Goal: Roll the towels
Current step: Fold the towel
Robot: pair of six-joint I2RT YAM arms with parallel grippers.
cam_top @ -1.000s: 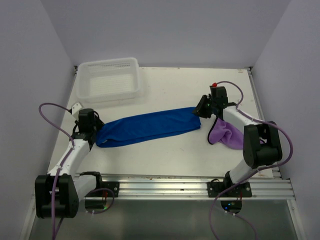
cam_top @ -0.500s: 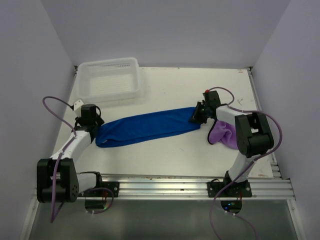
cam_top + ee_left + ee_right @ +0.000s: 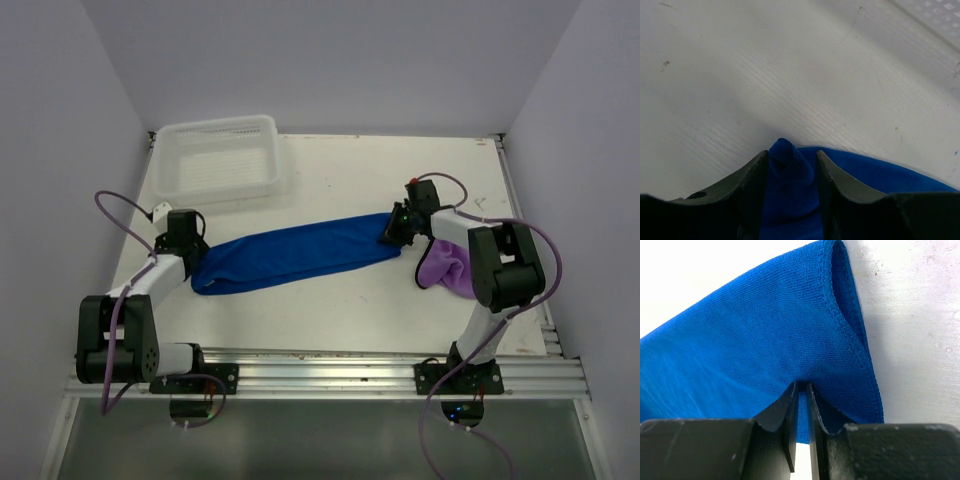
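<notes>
The royal blue towel lies stretched out as a long strip across the middle of the table. My left gripper is closing on its bunched left end, which sticks out between the fingers. My right gripper is shut on its right end, the jaws pinching a thin fold of cloth near the hemmed edge. The light purple towel lies crumpled at the right, partly under my right arm.
A white mesh basket stands at the back left; its corner shows in the left wrist view. The enclosure walls rise close on both sides. The metal rail runs along the near edge.
Both arms have lowered and stretched toward the towel ends. The right gripper has dropped from above the right end onto it. The towel has barely moved.
</notes>
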